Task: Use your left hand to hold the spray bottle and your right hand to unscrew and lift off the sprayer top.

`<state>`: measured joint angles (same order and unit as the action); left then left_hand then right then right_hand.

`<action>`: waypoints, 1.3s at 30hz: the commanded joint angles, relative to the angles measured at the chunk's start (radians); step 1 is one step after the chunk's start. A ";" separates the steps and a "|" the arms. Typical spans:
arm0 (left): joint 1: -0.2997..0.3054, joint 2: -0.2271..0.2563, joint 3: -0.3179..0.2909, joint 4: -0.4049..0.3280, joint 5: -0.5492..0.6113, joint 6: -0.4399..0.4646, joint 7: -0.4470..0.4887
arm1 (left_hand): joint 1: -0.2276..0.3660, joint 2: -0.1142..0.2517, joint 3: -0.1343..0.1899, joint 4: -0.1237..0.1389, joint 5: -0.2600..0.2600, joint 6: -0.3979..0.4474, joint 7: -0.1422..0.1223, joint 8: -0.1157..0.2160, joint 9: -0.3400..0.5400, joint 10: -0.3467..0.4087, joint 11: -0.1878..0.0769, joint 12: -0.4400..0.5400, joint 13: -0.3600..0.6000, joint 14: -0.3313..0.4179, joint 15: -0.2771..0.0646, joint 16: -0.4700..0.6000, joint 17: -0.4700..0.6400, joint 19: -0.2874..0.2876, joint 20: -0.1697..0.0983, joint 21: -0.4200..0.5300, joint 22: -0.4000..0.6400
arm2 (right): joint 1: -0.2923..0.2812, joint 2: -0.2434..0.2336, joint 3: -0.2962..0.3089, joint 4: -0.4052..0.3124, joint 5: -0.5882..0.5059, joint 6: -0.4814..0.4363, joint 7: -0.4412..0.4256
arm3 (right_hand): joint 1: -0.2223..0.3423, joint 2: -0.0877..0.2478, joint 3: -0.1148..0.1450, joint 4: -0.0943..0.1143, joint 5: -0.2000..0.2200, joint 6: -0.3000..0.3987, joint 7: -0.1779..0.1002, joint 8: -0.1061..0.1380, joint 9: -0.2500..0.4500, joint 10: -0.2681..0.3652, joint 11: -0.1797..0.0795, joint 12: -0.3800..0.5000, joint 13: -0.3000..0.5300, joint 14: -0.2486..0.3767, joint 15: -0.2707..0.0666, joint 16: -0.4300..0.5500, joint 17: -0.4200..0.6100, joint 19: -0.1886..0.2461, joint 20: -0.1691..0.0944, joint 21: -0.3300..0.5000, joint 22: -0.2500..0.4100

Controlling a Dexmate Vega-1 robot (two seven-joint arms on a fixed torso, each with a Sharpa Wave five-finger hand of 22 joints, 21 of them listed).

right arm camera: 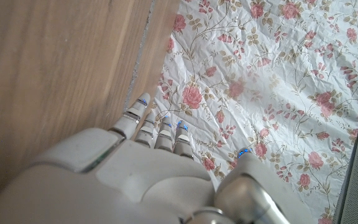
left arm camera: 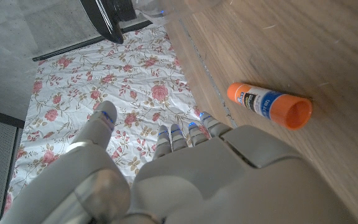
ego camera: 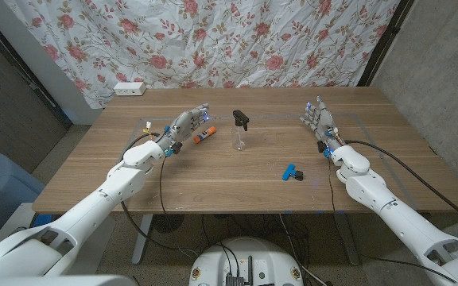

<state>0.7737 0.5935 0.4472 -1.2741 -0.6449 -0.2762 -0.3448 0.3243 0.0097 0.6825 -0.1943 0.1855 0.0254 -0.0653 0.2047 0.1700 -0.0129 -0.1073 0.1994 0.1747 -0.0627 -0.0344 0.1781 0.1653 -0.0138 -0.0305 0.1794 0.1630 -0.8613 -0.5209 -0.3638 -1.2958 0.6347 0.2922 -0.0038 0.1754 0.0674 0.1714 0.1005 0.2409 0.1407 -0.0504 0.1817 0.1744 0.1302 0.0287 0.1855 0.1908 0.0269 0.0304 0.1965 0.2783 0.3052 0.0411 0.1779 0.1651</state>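
spray bottle (ego camera: 239,137) upright at frame centre on counter (ego camera: 213,179), untouched | left hand (ego camera: 185,125) and right hand (ego camera: 320,121) spread, empty, flanking it | risk: careless left reach tips the light bottle, or snags glue stick (ego camera: 203,135)

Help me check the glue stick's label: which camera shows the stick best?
The left wrist view: the glue stick lies close and sharp on the table, label and orange ends visible. In the head view it is tiny beside the left hand. The right wrist view offers nothing of it.
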 commanded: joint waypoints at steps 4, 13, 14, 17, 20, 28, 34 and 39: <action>-0.050 0.021 0.037 0.033 0.014 0.009 -0.127 | 0.039 -0.010 0.018 0.001 0.001 -0.033 -0.002 -0.011 0.006 -0.025 -0.001 -0.010 0.004 -0.029 -0.013 -0.006 0.004 -0.021 -0.031 -0.005 0.001 | -0.001 -0.017 0.000 -0.002 -0.008 -0.015 -0.001 | 0.007 0.000 0.004 -0.016 0.004 -0.013 -0.002 0.001 0.004 -0.008 0.002 0.003 0.000 0.009 0.003 0.002 -0.003 -0.003 -0.005 0.006 0.002; -0.106 0.034 0.075 0.058 0.043 0.042 -0.206 | 0.099 -0.036 0.034 0.003 -0.005 -0.102 -0.003 -0.022 0.006 -0.086 0.004 -0.019 0.005 -0.094 0.011 -0.010 0.004 -0.087 -0.019 -0.010 0.001 | 0.006 -0.014 0.001 0.014 -0.006 -0.012 0.002 | 0.027 -0.010 0.008 -0.038 0.003 -0.038 -0.001 -0.004 0.004 -0.011 0.003 0.004 0.000 0.005 0.007 0.000 -0.011 -0.006 -0.005 0.006 0.001; -0.111 0.036 0.078 0.060 0.046 0.045 -0.213 | 0.109 -0.041 0.037 0.004 -0.005 -0.114 -0.005 -0.023 0.006 -0.099 0.006 -0.020 0.005 -0.103 0.012 -0.009 0.004 -0.101 -0.018 -0.011 0.001 | 0.007 -0.013 0.001 0.016 -0.007 -0.012 0.001 | 0.029 -0.011 0.009 -0.039 0.003 -0.040 0.000 -0.004 0.004 -0.012 0.002 0.004 0.000 0.003 0.006 0.000 -0.012 -0.006 -0.005 0.006 0.001; -0.140 0.055 0.100 0.052 0.073 0.078 -0.241 | 0.131 -0.051 0.041 0.005 -0.005 -0.144 -0.008 -0.025 0.006 -0.127 0.013 -0.022 0.005 -0.134 0.024 -0.012 0.004 -0.129 -0.015 -0.011 0.001 | 0.014 -0.015 -0.003 0.023 -0.013 -0.013 0.006 | 0.035 -0.013 0.010 -0.046 0.002 -0.043 -0.001 -0.004 0.004 -0.013 0.002 0.004 0.000 0.003 0.005 -0.001 -0.014 -0.006 -0.006 0.006 0.001; -0.175 0.056 0.124 0.068 0.097 0.090 -0.279 | 0.150 -0.057 0.046 0.006 -0.004 -0.164 -0.002 -0.023 0.006 -0.160 0.021 -0.024 0.005 -0.160 0.037 -0.012 0.005 -0.164 -0.010 -0.013 0.002 | 0.023 -0.015 -0.008 0.035 -0.018 -0.011 0.015 | 0.048 -0.017 0.013 -0.058 0.001 -0.052 -0.001 -0.004 0.004 -0.018 -0.001 0.003 0.000 0.001 0.005 -0.001 -0.018 -0.008 -0.007 0.005 0.001; -0.221 0.047 0.153 0.098 0.139 0.084 -0.314 | 0.174 -0.065 0.051 0.007 -0.002 -0.190 -0.004 -0.022 0.006 -0.194 0.028 -0.022 0.005 -0.195 0.051 -0.011 0.005 -0.205 -0.004 -0.013 0.002 | 0.032 -0.010 -0.013 0.048 -0.026 -0.009 0.013 | 0.072 -0.029 0.017 -0.082 -0.002 -0.063 0.004 -0.002 0.004 -0.024 -0.002 0.002 0.000 -0.003 0.006 -0.001 -0.025 -0.011 -0.008 0.005 0.001; -0.246 0.044 0.173 0.110 0.165 0.084 -0.337 | 0.189 -0.071 0.053 0.008 -0.003 -0.211 -0.010 -0.023 0.006 -0.222 0.032 -0.022 0.005 -0.219 0.055 -0.011 0.005 -0.231 0.003 -0.011 0.002 | 0.033 -0.005 -0.013 0.054 -0.027 -0.003 0.011 | 0.081 -0.033 0.019 -0.092 -0.003 -0.069 0.005 -0.002 0.004 -0.025 -0.001 0.003 0.000 -0.003 0.007 -0.001 -0.028 -0.012 -0.009 0.005 0.001; -0.265 0.034 0.191 0.127 0.190 0.074 -0.348 | 0.199 -0.075 0.054 0.008 -0.003 -0.229 -0.014 -0.024 0.006 -0.238 0.037 -0.021 0.005 -0.237 0.059 -0.011 0.005 -0.251 0.010 -0.012 0.002 | 0.030 -0.003 -0.012 0.055 -0.026 0.003 0.009 | 0.088 -0.035 0.021 -0.099 -0.004 -0.071 0.005 -0.001 0.004 -0.025 -0.002 0.004 0.000 -0.004 0.007 -0.001 -0.030 -0.013 -0.009 0.005 0.001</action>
<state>0.5578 0.6387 0.5996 -1.1784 -0.5106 -0.1969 -0.6459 0.5098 -0.0642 0.7301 -0.1878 0.1808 -0.1700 -0.0769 0.1810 0.1747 -0.1738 -0.0779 0.1772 0.1745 -0.1714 0.0144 0.1663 0.1651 -0.1731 -0.0286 0.1664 0.1631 -0.8339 -0.5310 -0.3739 -1.2520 0.6116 0.2835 0.0071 0.2571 0.0305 0.1892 0.0108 0.2408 0.0725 -0.0429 0.1771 0.1742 0.1086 0.0285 0.1855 0.1908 0.0269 0.0304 0.1964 0.2460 0.2979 0.0338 0.1779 0.1629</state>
